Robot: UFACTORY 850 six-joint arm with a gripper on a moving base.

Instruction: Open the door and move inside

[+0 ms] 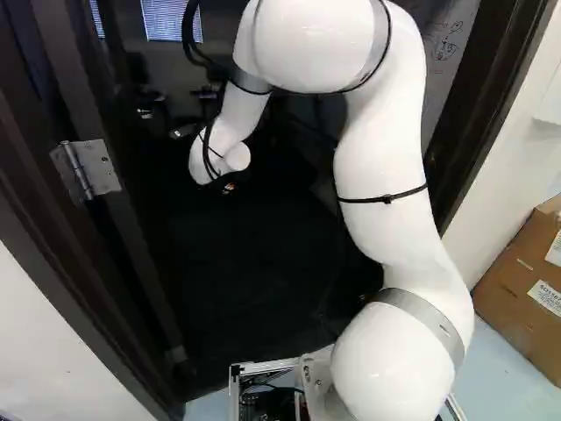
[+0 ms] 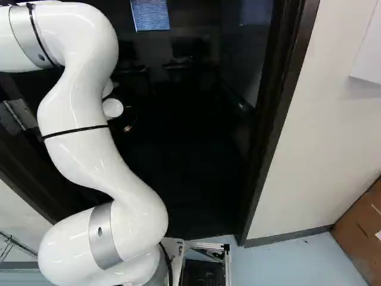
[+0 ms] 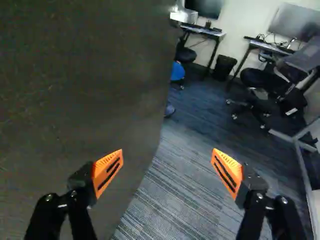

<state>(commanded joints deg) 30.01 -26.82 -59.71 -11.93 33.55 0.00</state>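
Dark room (image 2: 184,155), door (image 3: 80,80) cut off

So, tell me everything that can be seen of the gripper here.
The gripper is open, its two black, jointed fingers set wide apart with nothing held between them. Each ends in a wedge-shaped orange pad with dark slanting grooves, the two pads facing each other; round metal fasteners show on the linkages. One finger appears in front of the dark door panel, the other in front of the striped carpet. Whether a finger touches the panel, I cannot tell.
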